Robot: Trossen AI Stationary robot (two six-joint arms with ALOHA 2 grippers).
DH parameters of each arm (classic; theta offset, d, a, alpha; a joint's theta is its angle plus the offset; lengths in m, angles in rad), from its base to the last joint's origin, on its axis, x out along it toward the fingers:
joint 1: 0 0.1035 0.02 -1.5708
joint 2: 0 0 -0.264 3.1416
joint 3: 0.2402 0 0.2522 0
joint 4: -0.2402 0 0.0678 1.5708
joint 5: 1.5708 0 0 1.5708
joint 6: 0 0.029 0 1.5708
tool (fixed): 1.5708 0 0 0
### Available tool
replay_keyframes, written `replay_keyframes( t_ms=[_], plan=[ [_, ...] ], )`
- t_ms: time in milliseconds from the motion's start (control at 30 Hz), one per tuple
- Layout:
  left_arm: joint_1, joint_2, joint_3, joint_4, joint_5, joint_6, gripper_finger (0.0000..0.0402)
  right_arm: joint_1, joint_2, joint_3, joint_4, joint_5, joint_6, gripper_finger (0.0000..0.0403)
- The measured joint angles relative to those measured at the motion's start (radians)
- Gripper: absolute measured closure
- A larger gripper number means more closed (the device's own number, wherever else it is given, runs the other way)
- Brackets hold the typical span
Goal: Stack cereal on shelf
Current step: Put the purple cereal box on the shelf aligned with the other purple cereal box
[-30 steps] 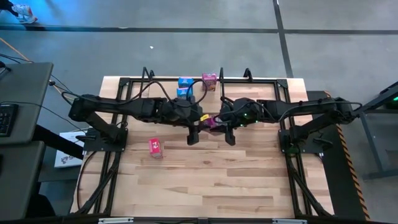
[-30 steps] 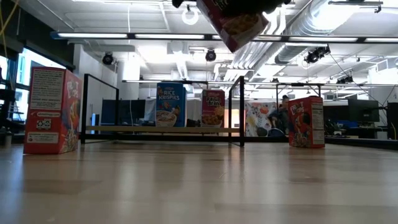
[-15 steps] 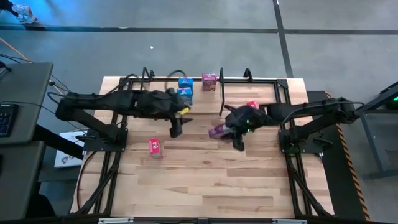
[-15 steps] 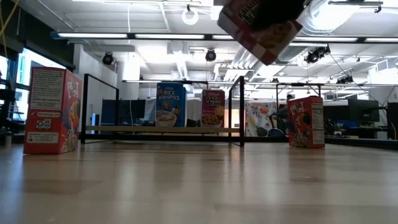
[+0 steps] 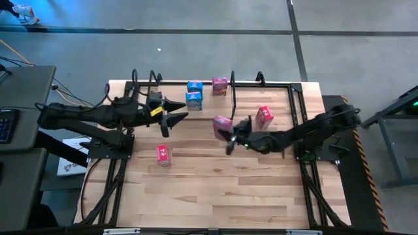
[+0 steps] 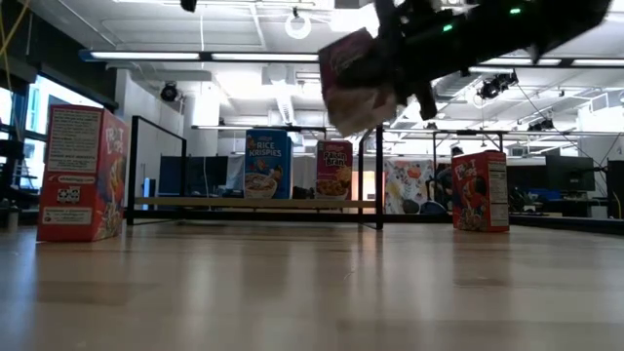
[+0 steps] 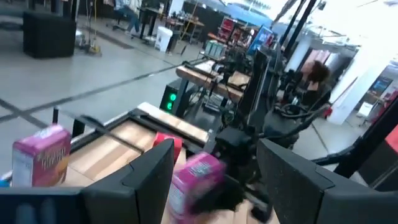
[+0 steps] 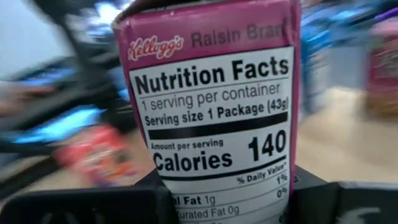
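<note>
Above the middle of the table (image 5: pixel 215 189), the right gripper (image 5: pixel 230 134) carries a magenta box (image 5: pixel 222 125) clear of the planks, its fingers clamped on the box. The right arm (image 5: pixel 297 134) reaches low and long from its base at the right edge toward the centre. From table height the held box (image 6: pixel 357 80) hangs tilted, well off the surface, in front of the shelf's middle post. The right wrist camera is filled by the box's nutrition panel (image 8: pixel 214 118), with the dark fingers (image 8: pixel 311 202) closed against its sides.

The left arm (image 5: pixel 85 116) is folded back toward the left edge, and the left gripper (image 5: pixel 171 117) points toward the centre with its fingers spread and nothing between them; its wrist view shows both fingers (image 7: pixel 146 180) wide apart, the held box beyond them.

On the shelf (image 5: pixel 261 83) along the far edge stand two blue boxes (image 5: pixel 194 93) and one magenta box (image 5: pixel 219 85), close together near the middle post. The shelf's left part has bare board. A red box (image 5: pixel 264 116) stands on the table to the right of the shelf, near the right arm. Another red box (image 5: pixel 162 155) stands on the left part of the table, well apart from both grippers. The near half of the table is open planks.
</note>
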Motion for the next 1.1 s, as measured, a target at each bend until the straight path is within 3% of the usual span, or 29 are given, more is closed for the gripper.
replay_keyframes(
  t_ms=[200, 367, 567, 767, 933, 1100],
  plan=[
    [0.0, -0.023, 0.003, 0.026, -0.002, -0.004, 0.0179, -0.021, 0.226, 0.197, -0.078, 0.303, -0.022, 0.0313],
    [0.0, -0.032, 0.001, 0.027, -0.002, -0.004, 0.0179, -0.068, 0.391, 0.358, -0.08, 0.438, -0.074, 0.0313],
    [0.0, -0.031, 0.001, 0.041, 0.005, -0.004, 0.0179, -0.136, 0.507, 0.492, -0.152, 0.48, -0.083, 0.0313],
    [0.0, -0.031, 0.001, 0.047, 0.023, -0.005, 0.0179, -0.189, 0.525, 0.486, -0.213, 0.509, 0.108, 0.0313],
    [0.001, -0.031, 0.001, 0.056, 0.023, -0.003, 0.0179, -0.225, 0.527, 0.479, -0.309, 0.453, 0.211, 0.0313],
    [0.001, -0.031, 0.001, 0.061, 0.023, 0.006, 0.0179, -0.244, 0.526, 0.479, -0.332, 0.416, 0.173, 0.0313]
  ],
)
